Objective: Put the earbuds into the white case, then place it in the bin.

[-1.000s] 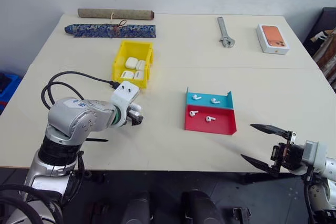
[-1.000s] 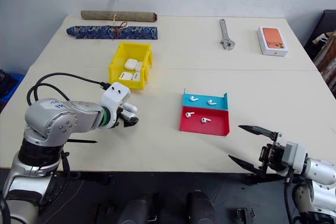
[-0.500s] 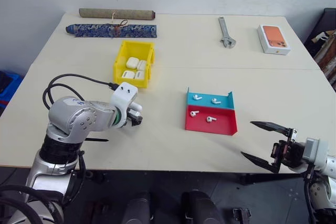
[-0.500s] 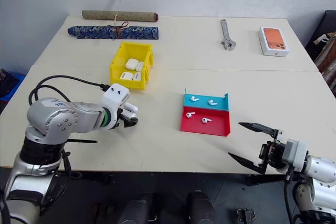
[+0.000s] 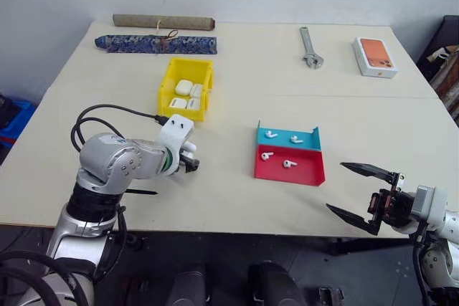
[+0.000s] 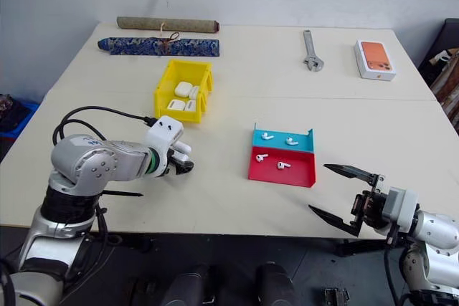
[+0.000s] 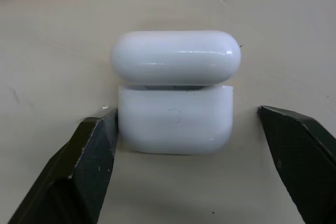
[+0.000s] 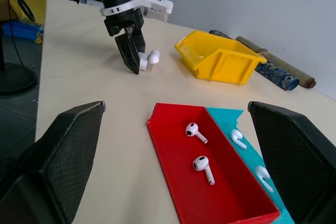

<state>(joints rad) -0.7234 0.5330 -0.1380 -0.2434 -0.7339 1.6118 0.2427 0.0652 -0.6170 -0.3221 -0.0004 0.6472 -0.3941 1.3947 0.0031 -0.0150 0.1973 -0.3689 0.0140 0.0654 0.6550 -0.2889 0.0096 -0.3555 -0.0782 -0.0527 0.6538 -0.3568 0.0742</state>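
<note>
My left claw points down at the pale surface with its two black fingers straddling the small glossy white pebble-shaped case; one finger touches the case's side, the other stands apart from it, so the claw is not clenched on it and the case rests on the surface with its hinged lid up. In the head views that case sits at the tip of my left claw, a little nearer to me than the bright yellow rectangular plastic bin, which holds several more white cases. To the right, well apart from the case, lies a shallow tray with a red near half and a blue far half; four tiny glossy white earbuds with short stems lie in it, two in the red part and two in the blue. My right claw hangs at the near right edge of the surface, released, its fingers spread wide and empty, pointing toward the tray. Along the far edge lie a long patterned blue pouch, a brown rolled tube, a grey metal wrench and a flat white phone box with an orange picture.
</note>
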